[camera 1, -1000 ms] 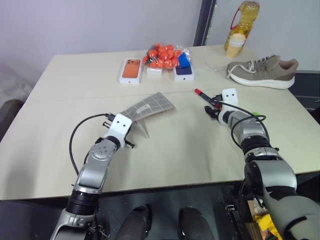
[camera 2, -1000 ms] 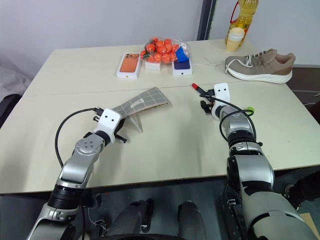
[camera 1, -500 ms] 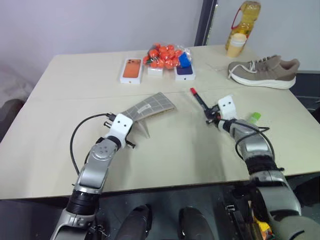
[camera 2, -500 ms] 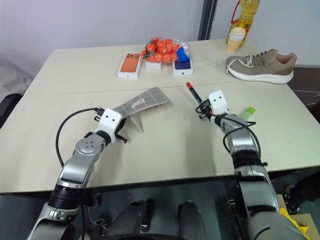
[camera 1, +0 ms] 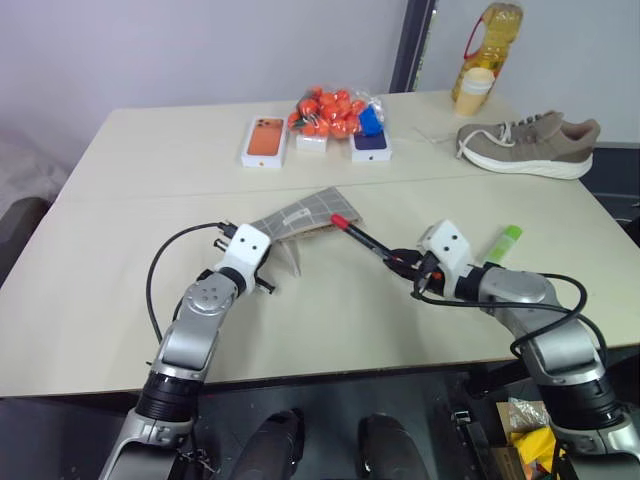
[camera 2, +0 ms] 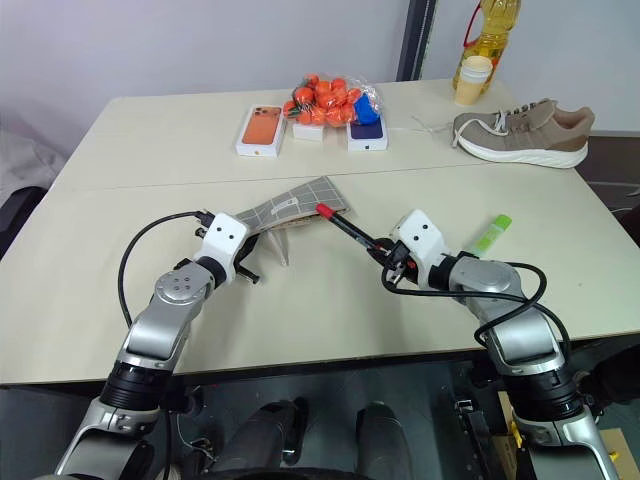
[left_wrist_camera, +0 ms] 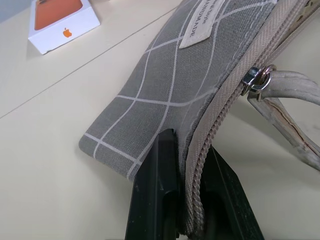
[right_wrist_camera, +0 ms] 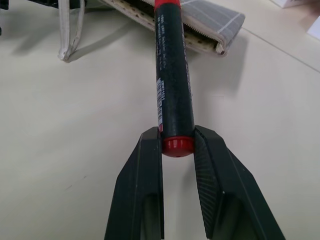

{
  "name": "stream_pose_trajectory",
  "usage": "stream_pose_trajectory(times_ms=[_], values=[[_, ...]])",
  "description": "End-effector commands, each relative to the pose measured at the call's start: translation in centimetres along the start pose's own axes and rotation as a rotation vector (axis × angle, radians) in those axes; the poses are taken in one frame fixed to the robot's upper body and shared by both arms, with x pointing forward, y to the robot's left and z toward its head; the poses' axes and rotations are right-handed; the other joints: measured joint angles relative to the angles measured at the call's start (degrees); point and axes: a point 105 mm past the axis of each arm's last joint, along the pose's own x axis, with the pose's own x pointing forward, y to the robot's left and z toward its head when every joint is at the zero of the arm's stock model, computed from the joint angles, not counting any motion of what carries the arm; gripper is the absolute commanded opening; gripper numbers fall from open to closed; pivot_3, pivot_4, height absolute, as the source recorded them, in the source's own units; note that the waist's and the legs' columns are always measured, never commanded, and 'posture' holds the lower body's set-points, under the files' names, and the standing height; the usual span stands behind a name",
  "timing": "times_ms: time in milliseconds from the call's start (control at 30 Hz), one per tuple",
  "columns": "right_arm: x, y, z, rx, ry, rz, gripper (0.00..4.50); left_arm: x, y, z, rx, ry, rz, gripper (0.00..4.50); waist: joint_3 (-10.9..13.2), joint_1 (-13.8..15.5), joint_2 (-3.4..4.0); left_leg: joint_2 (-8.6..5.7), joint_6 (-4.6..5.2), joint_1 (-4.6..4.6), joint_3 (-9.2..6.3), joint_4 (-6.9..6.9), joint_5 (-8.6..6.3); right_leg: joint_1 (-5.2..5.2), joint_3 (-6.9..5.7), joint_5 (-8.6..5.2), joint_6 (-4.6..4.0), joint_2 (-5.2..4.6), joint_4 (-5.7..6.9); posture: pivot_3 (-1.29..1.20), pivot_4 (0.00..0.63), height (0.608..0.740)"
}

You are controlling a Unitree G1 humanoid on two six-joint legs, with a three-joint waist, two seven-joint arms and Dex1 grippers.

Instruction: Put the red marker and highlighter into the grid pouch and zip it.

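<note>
A: How is the red marker [right_wrist_camera: 172, 85] held?

B: Its rear end is pinched in the right claw [right_wrist_camera: 177, 150], cap aimed at eleven o'clock toward the grid pouch [camera 1: 300, 214]. Rigid and slick, it may pivot.

A: The pouch?

B: Soft; its zipper edge is clamped by the left claw [left_wrist_camera: 182, 185]. The highlighter [camera 1: 504, 242] lies at two o'clock on the surface [camera 1: 120, 280].

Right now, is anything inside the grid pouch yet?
Cannot tell: the grid pouch has its inside covered by fabric. The red marker is outside, shut in the right gripper, cap near the pouch's edge. The highlighter lies on the table.
</note>
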Motion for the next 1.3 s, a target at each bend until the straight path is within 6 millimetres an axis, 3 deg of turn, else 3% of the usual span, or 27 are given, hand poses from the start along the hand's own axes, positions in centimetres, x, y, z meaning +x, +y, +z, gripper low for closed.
stream_pose_trajectory(times_ms=[33, 833, 1300], values=[[0.3, -0.1, 1.2, -0.037, -0.031, -0.003, 0.32, 0.0, 0.2, 1.6, 0.015, -0.059, 0.002, 0.00, 0.0, 0.0, 0.00, 0.00, 0.00, 0.00, 0.00, 0.00, 0.00, 0.00, 0.00, 0.00, 0.00, 0.00, 0.00, 0.00, 0.150, 0.740], [0.3, 0.5, 0.5, -0.109, 0.001, 0.036, 0.32, -0.3, 0.0, 1.6, 0.012, -0.063, -0.005, 0.00, 0.0, 0.0, 0.00, 0.00, 0.00, 0.00, 0.00, 0.00, 0.00, 0.00, -0.02, 0.00, 0.00, 0.01, 0.00, 0.00, 0.150, 0.740], [0.5, -0.3, 0.0, -0.101, 0.029, 0.001, 0.32, -0.4, -0.5, 1.8, 0.039, -0.080, -0.033, 0.00, 0.0, 0.0, 0.00, 0.00, 0.00, 0.00, 0.00, 0.00, 0.00, 0.00, -0.02, 0.00, 0.00, 0.01, 0.01, 0.00, 0.150, 0.740]])
